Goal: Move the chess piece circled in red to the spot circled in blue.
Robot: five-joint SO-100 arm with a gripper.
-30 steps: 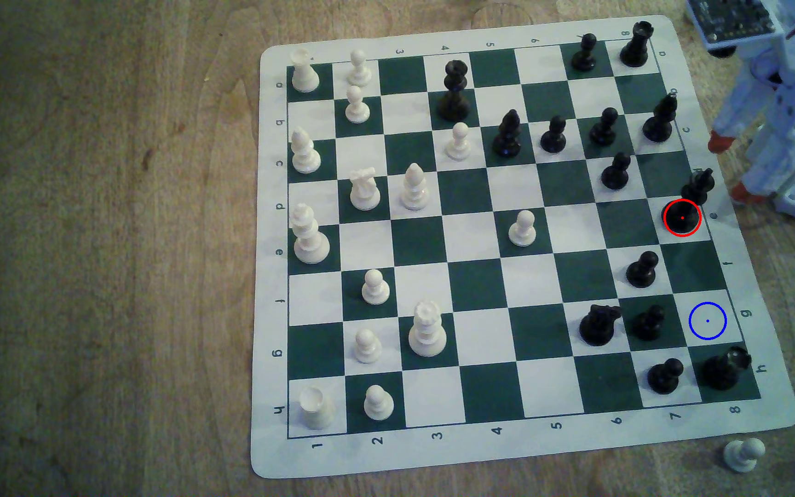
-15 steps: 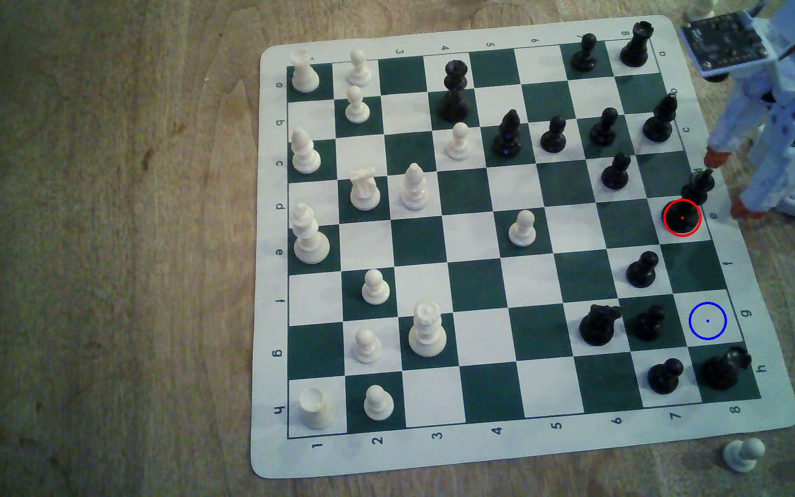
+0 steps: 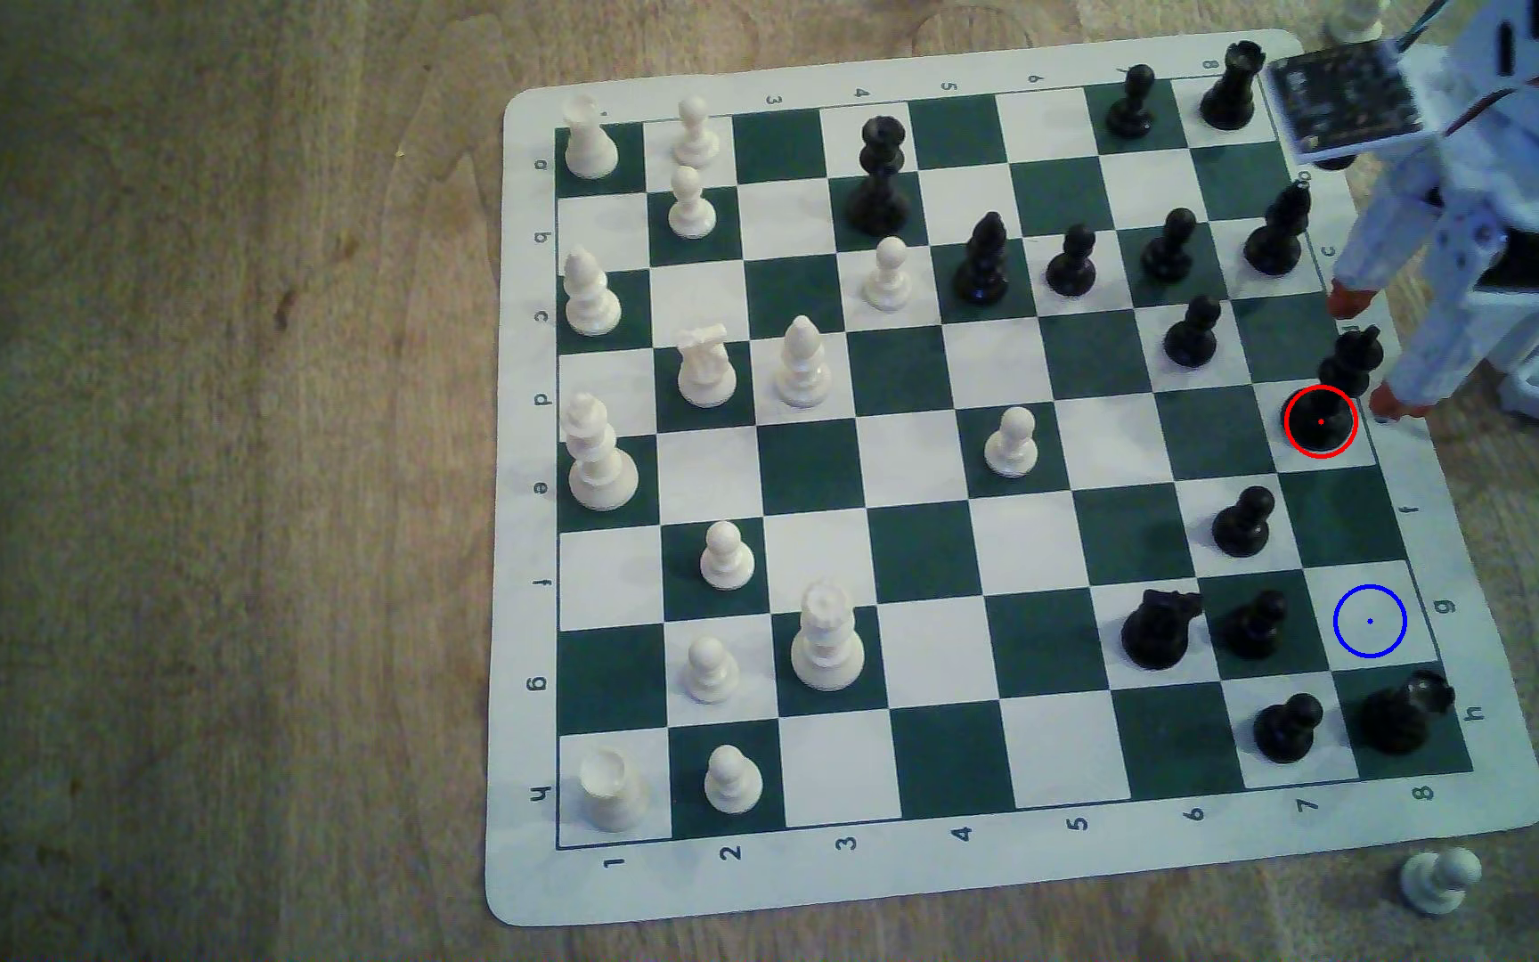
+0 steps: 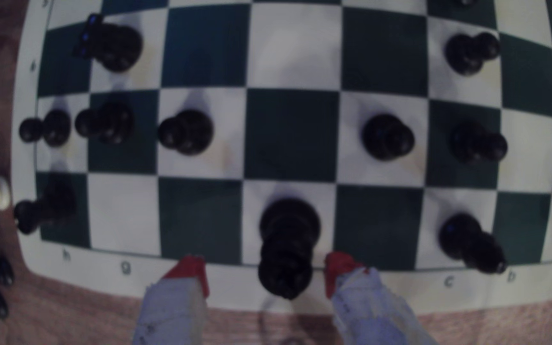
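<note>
Probably a home or hobby place: a roll-up chess mat [image 3: 979,888] lies on a wooden table [image 3: 192,462].

The board [image 3: 932,462] is a check of dark green and white squares with a white border carrying dark letters and numbers. It lies on a brown wood-grain table [image 3: 192,462]. The chess piece [image 3: 1335,393] at the exterior view's right edge is black, its base ringed in red with a red dot. The spot [image 3: 1370,621], nearer on that side, is a white square with a thin blue ring and blue dot. The gripper [image 4: 266,270] is pale blue-white with red-orange fingertips [image 4: 190,270]. Cream-white pieces [image 3: 599,462] fill the exterior view's left.
</note>
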